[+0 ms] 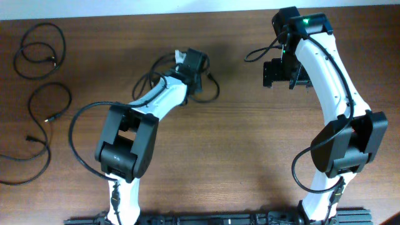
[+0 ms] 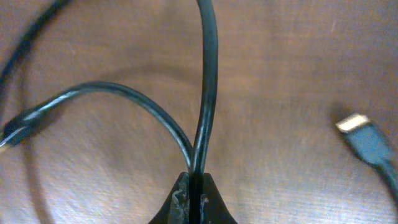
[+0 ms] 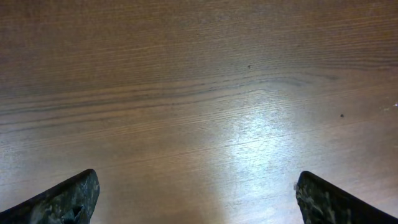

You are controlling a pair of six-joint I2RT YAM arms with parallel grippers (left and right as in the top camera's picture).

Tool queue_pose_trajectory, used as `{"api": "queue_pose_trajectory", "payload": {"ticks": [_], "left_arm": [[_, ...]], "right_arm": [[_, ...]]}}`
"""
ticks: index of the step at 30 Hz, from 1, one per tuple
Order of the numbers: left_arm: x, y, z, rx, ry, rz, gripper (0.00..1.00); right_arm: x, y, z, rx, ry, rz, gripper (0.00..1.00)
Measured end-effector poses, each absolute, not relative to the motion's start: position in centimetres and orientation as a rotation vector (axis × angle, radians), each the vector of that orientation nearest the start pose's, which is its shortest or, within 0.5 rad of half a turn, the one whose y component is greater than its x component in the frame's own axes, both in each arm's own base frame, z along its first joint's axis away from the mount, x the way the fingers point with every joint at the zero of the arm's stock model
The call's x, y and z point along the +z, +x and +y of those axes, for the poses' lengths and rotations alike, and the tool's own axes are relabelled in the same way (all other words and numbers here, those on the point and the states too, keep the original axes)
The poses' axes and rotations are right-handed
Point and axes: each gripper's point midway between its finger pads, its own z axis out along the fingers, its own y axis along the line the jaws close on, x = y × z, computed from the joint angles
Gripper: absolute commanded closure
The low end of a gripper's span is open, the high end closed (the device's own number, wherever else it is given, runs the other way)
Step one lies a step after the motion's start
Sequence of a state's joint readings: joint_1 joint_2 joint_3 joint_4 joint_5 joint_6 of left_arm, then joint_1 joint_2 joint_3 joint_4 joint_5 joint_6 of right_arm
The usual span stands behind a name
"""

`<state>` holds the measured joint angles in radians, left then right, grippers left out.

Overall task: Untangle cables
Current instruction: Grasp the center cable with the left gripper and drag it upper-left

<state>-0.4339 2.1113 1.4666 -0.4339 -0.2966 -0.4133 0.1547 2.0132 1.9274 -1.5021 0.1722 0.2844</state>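
Three thin black cables lie on the wooden table. One cable (image 1: 37, 53) forms loops at the far left top, and a second cable (image 1: 44, 119) curls below it. The third cable (image 1: 209, 90) loops around my left gripper (image 1: 192, 70) near the top middle. In the left wrist view my left gripper (image 2: 195, 186) is shut on two strands of this cable (image 2: 208, 81), and a light-tipped plug (image 2: 360, 134) lies to the right. My right gripper (image 1: 281, 74) is open and empty over bare wood; its view shows only its fingertips (image 3: 196, 193).
The table's far edge (image 1: 187, 11) runs along the top of the overhead view. The arms' bases stand at the near edge (image 1: 206, 219). A thicker black arm wire (image 1: 262, 51) hangs beside the right wrist.
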Motion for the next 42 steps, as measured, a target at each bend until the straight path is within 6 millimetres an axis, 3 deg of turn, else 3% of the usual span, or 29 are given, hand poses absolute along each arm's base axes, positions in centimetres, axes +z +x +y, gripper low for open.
{"api": "queue_pose_trajectory", "payload": {"ticks": [2, 4, 7, 12, 16, 21, 23, 24, 27, 31, 33, 37, 39, 42], "left_arm": [[6.5, 50.7, -15.3, 0.06, -0.102, 2.486, 1.0], [11.0, 54.0, -13.1, 0.02, -0.169, 2.381, 1.0], [16.0, 58.3, -9.2, -0.103, -0.26, 2.215, 1.0], [16.0, 58.8, -5.5, -0.12, -0.282, 2.219, 1.0], [17.9, 59.9, -2.4, 0.156, -0.126, 2.14, 1.0], [17.8, 59.3, 4.9, 0.357, -0.171, 2.154, 1.0], [17.2, 58.4, 8.8, 0.402, -0.256, 2.176, 1.0], [16.8, 58.0, 9.7, 0.406, -0.297, 2.192, 1.0], [16.1, 57.4, 10.3, 0.385, -0.34, 2.221, 1.0], [15.5, 57.4, 8.9, 0.278, -0.351, 2.246, 1.0], [15.1, 57.4, 8.6, 0.24, -0.385, 2.251, 0.93], [12.5, 57.3, 8.7, 0.236, -0.421, 2.296, 0.83], [10.4, 57.2, 9.6, 0.279, -0.447, 2.325, 0.63], [10.3, 56.7, 11.4, 0.309, -0.489, 2.321, 0.56]], "right_arm": [[14.8, 37.8, 2.9, -0.268, 0.2, 3.103, 0.01], [14.8, 37.8, 2.9, -0.268, 0.199, 3.103, 0.02], [14.8, 37.8, 2.9, -0.268, 0.199, 3.103, 0.01], [14.8, 37.8, 2.9, -0.268, 0.199, 3.103, 0.01], [14.8, 37.8, 2.9, -0.268, 0.199, 3.103, 0.02], [14.8, 37.8, 2.9, -0.268, 0.2, 3.103, 0.02], [14.8, 37.8, 2.9, -0.268, 0.198, 3.103, 0.01], [14.8, 37.8, 2.9, -0.267, 0.199, 3.102, 0.01], [14.8, 37.8, 2.9, -0.268, 0.2, 3.103, 0.02], [14.8, 37.8, 2.9, -0.268, 0.199, 3.102, 0.02], [14.8, 37.8, 2.9, -0.268, 0.2, 3.103, 0.01], [14.8, 37.8, 2.9, -0.268, 0.199, 3.102, 0.01], [14.8, 37.8, 2.9, -0.268, 0.199, 3.103, 0.02], [14.8, 37.8, 2.9, -0.268, 0.199, 3.103, 0.01]]}}
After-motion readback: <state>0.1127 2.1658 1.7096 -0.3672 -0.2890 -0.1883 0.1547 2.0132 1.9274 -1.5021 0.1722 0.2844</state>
